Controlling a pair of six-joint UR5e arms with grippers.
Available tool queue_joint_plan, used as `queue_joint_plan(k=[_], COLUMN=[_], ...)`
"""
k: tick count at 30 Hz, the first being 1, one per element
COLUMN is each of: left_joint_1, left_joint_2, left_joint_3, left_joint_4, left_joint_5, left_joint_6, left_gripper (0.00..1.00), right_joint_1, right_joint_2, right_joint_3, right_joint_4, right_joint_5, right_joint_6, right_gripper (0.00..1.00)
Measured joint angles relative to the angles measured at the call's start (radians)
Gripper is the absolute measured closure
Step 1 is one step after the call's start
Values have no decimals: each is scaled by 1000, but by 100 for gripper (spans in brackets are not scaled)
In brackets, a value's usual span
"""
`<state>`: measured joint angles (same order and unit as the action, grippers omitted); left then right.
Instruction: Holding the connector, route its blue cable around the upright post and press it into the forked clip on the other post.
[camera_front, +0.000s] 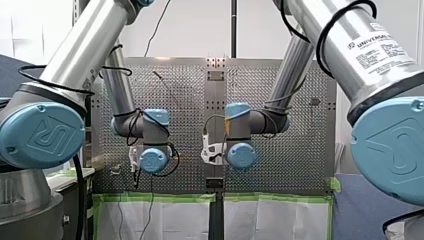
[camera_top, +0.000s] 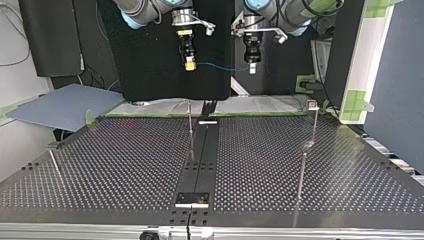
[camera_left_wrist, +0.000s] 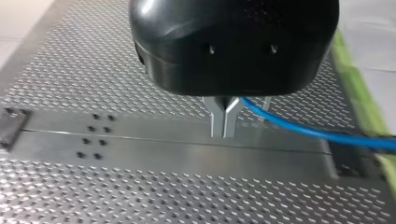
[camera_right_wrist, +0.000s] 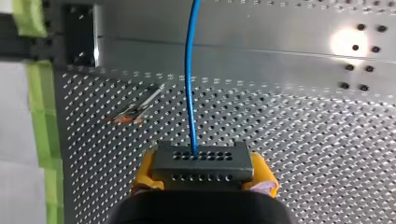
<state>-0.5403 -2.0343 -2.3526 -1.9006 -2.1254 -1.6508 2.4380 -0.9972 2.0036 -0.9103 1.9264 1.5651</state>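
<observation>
Connector (camera_right_wrist: 201, 161) sits clamped between my right gripper's (camera_right_wrist: 204, 171) yellow pads, high above the table (camera_top: 260, 160). Its cable (camera_top: 220, 66) runs to my left gripper (camera_left_wrist: 224, 122), whose fingers are pinched together on it.

Two hands (my left hand (camera_left_wrist: 224, 130), my right hand (camera_top: 190, 64)), one blue cable (camera_right_wrist: 189, 84), one connector (camera_right_wrist: 203, 164).

A perforated metal table (camera_top: 310, 165) edged with green tape (camera_front: 275, 197) stands before a white wall (camera_front: 200, 25), with a black panel (camera_top: 150, 65) behind it and a grey-blue board (camera_top: 60, 105) at the top view's left.
</observation>
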Motion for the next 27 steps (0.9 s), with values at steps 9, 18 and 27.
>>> queue_joint_plan(k=[9, 18, 27], left_joint_1=[31, 60, 99], left_joint_2=[75, 156, 224], left_joint_3=[54, 132, 200], left_joint_4=[-75, -155, -224], left_joint_5=[-35, -73, -81], left_joint_6=[-41, -43, -41], left_gripper=[100, 100, 100], right_joint_1=[-18, -44, -65], right_joint_2=[-72, -148, -225], right_joint_3=[-30, -103, -155], right_joint_4=[46, 91, 110], right_joint_5=[-51, -82, -112], right_joint_6=[46, 44, 41], right_gripper=[100, 100, 100])
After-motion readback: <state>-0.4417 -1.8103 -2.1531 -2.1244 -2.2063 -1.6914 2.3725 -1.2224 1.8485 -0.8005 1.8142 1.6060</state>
